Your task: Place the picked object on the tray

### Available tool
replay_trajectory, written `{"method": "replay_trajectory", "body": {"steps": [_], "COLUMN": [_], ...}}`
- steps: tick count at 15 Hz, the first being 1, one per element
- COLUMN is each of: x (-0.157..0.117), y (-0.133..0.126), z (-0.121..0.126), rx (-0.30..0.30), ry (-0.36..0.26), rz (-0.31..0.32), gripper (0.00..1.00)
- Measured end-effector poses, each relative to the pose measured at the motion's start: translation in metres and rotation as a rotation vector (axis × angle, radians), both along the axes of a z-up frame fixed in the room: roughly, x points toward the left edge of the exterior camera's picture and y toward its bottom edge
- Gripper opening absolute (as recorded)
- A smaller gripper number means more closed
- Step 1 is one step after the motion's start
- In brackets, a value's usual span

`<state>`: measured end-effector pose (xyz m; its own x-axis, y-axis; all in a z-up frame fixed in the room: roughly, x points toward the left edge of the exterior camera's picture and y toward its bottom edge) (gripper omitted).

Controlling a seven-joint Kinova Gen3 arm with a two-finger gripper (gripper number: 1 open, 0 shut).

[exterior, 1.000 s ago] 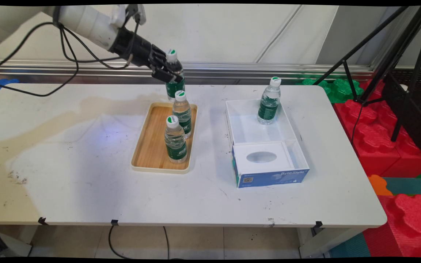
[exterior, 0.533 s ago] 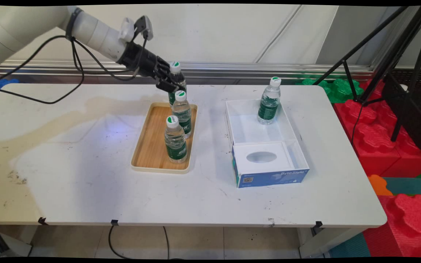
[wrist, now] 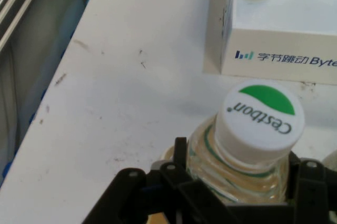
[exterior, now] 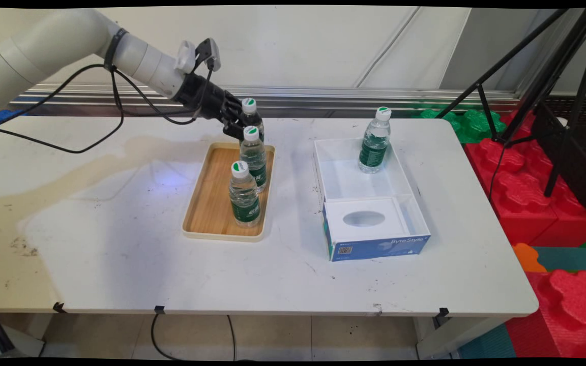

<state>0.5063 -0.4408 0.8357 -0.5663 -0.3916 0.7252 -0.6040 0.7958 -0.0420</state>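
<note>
- A clear plastic water bottle with a green label and a white-and-green cap [exterior: 250, 116] sits gripped in the black two-finger gripper [exterior: 236, 124] at the far end of the shallow wooden tray with a cream rim [exterior: 206, 203]; whether its base touches the tray cannot be told, since a nearer bottle hides it.
- In the hand view the gripper's fingers are clenched on the bottle's shoulder just under the cap [wrist: 261, 121], 1 on each side.
- 2 more bottles of the same kind stand upright on the tray: a middle bottle [exterior: 253, 157] just in front of the held one, and a near bottle [exterior: 244, 194].
- A 4th bottle [exterior: 374, 141] stands upright in the far end of the open white cardboard box with a blue front [exterior: 415, 193], well apart to the right.
- The white table [exterior: 94, 244] carries the tray and the box; red foam blocks [exterior: 532, 203] lie beyond its right edge.
</note>
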Motion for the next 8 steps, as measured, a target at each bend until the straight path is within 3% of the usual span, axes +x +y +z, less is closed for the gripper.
{"method": "replay_trajectory", "body": {"steps": [5, 6, 8], "x": [-0.002, -0.002, -0.002], "y": [-0.003, -0.004, -0.005], "z": [-0.011, -0.013, -0.015], "rx": [0.003, 0.002, 0.002], "ry": [0.008, 0.010, 0.014], "rz": [0.004, 0.006, 0.010], "gripper": [0.00, 1.00, 1.00]}}
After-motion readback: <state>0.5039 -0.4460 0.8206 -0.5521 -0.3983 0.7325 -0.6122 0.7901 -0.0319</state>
